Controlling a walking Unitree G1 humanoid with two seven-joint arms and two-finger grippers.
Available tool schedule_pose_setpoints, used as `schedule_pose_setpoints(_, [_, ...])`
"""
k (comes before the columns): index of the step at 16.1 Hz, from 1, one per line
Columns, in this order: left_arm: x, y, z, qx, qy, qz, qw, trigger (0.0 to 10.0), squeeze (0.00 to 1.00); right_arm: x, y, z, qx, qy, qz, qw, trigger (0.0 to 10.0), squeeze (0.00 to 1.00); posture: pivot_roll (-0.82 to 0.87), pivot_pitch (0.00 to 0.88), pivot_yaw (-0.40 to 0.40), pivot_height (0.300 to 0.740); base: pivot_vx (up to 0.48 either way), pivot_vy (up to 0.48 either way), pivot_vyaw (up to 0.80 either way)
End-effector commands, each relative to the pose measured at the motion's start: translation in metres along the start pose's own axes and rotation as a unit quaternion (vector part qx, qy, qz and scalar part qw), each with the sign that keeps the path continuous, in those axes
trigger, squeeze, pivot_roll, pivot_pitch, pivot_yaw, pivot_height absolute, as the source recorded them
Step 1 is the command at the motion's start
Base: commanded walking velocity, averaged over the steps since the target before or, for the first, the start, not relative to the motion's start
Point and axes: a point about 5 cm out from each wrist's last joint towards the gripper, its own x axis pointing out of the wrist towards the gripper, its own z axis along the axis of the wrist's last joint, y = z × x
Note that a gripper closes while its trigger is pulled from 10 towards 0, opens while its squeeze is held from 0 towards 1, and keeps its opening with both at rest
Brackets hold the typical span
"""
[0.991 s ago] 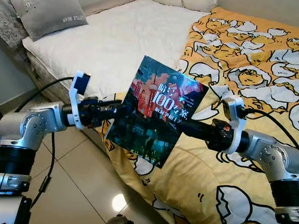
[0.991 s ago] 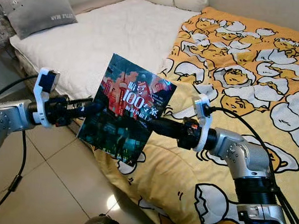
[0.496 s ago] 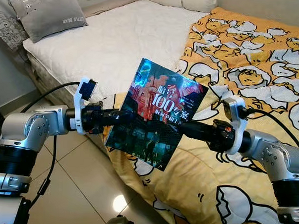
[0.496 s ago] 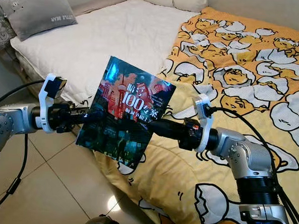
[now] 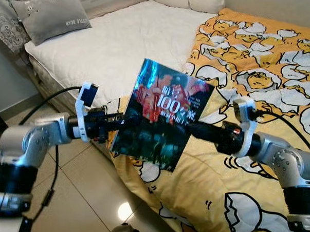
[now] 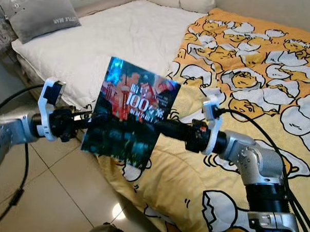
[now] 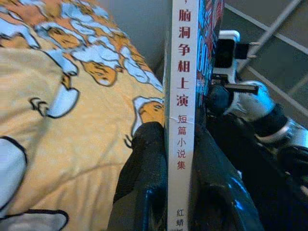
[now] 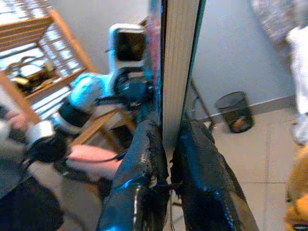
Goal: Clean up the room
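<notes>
Holding the book (image 5: pixel 162 115) in the air at the centre of the frame, over the bed's (image 5: pixel 122 37) edge and the yellow blanket (image 5: pixel 259 74), both tools are clamped on it: the left tool (image 5: pixel 124 126) on the spine side, the right tool (image 5: pixel 191 129) on the page edge. Compared with a second ago, the book has turned a little more upright and the left arm has drawn closer. Probably the robot is carrying it away to tidy.

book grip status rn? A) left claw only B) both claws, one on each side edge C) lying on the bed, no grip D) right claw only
B: the left claw clamps the book at its spine and the right claw clamps the page edge, holding it above the bed's edge.
</notes>
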Motion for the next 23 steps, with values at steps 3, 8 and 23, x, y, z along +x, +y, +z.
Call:
schedule_pose_setpoints(3, [-0.004,0.002,0.007,0.064,-0.038,0.109,0.991,0.0,0.00,-0.015,-0.024,-0.005,-0.014,-0.073,-0.171,0.982,10.0,1.00,-0.04,0.000,0.111,0.740,0.000,0.000,0.00])
schedule_pose_setpoints(8, [-0.001,-0.002,-0.006,0.105,-0.056,0.265,0.957,0.0,0.00,-0.040,-0.036,-0.024,-0.002,-0.146,-0.358,0.922,10.0,1.00,-0.04,0.000,0.080,0.740,0.000,0.000,0.00])
schedule_pose_setpoints(23, [-0.014,-0.006,-0.046,0.194,-0.018,0.538,0.820,10.0,0.00,-0.010,-0.013,-0.056,-0.059,-0.080,-0.568,0.817,10.0,0.00,0.00,0.000,0.015,0.740,0.000,0.000,0.00])
